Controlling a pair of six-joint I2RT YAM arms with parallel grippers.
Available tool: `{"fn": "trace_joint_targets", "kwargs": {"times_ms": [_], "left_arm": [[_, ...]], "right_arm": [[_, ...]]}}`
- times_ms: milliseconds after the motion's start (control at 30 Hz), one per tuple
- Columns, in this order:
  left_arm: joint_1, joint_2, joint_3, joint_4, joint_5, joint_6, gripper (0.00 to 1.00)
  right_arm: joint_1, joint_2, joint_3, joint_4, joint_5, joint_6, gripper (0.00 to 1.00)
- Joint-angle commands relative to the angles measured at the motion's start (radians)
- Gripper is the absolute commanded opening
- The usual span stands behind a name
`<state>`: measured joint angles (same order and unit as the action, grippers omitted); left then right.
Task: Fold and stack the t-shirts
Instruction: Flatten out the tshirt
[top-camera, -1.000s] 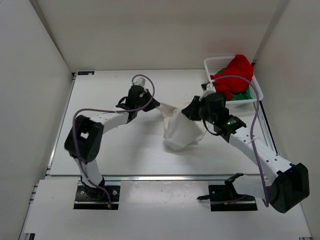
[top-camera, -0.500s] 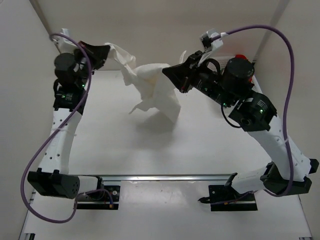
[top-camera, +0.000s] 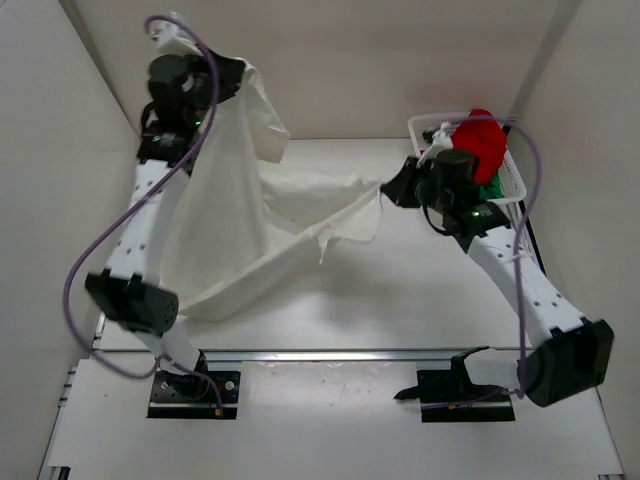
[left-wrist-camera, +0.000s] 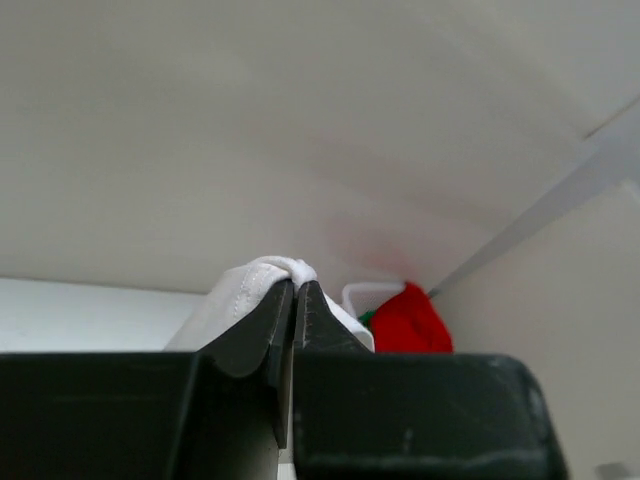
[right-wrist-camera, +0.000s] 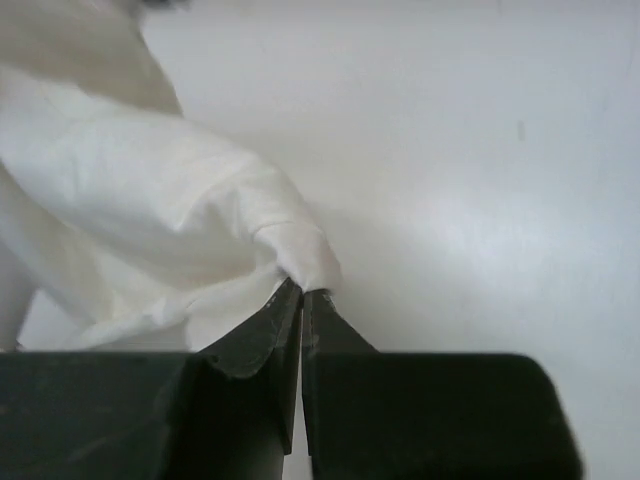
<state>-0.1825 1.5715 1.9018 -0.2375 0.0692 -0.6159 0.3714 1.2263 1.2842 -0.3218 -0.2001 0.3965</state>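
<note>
While the left gripper (top-camera: 238, 76) and right gripper (top-camera: 387, 192) are clenching its edges, the white shirt (top-camera: 240, 250), bunched before, is spreading left of the basket (top-camera: 428, 124), which is holding the red shirt (top-camera: 478, 140) and green shirt (top-camera: 492, 188).

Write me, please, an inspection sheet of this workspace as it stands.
Surface: white table, partly covered by hanging cloth on the left.
Job's things: white cloth t-shirt stretched between both arms, its lower part reaching down to the table; bright red cloth t-shirt and green cloth t-shirt bunched, unfolded, in the basket.
Clutter: white plastic mesh basket at the far right corner.
Grippers: left gripper raised high, shut on the white shirt; right gripper lower, shut on its other end.
Cables: purple cable looping off the left arm; another along the right arm.
Surroundings: plain white walls; nothing else seen.
</note>
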Motion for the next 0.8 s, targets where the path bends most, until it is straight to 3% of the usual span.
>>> {"fn": "trace_joint_targets", "kwargs": {"times_ms": [0,67,133,200,267,300,367,500,633,767], "left_arm": [[-0.069,0.255,0.08,-0.106,-0.042,0.102,0.12],[-0.103,0.42,0.24,-0.193,-0.016,0.122,0.25],[-0.132,0.479,0.302,-0.259,-0.034,0.149,0.41],[-0.15,0.466,0.239,-0.267,-0.068,0.157,0.51],[-0.144,0.341,-0.033,-0.188,-0.057,0.139,0.59],[-0.138,0.302,-0.111,-0.133,-0.068,0.122,0.61],[-0.129,0.144,-0.409,-0.071,-0.122,0.111,0.62],[-0.088,-0.083,-0.784,0.003,-0.187,0.067,0.65],[-0.063,-0.188,-0.984,-0.049,-0.245,0.067,0.66],[0.001,-0.234,-1.124,-0.04,-0.258,0.025,0.74]], "right_arm": [[-0.067,0.038,-0.192,0.159,-0.091,0.087,0.0],[-0.121,0.108,-0.285,0.245,-0.11,0.105,0.0],[-0.19,0.187,-0.289,0.289,-0.146,0.14,0.0],[-0.209,0.271,-0.264,0.303,-0.156,0.146,0.0],[-0.201,0.349,-0.203,0.285,-0.119,0.13,0.0],[-0.201,0.367,-0.198,0.274,-0.11,0.131,0.01],[-0.192,0.368,-0.19,0.27,-0.055,0.12,0.0],[-0.2,0.361,-0.203,0.242,0.005,0.128,0.0],[-0.233,0.311,-0.299,0.254,0.024,0.154,0.0],[-0.258,0.248,-0.43,0.314,-0.018,0.205,0.0]]}}
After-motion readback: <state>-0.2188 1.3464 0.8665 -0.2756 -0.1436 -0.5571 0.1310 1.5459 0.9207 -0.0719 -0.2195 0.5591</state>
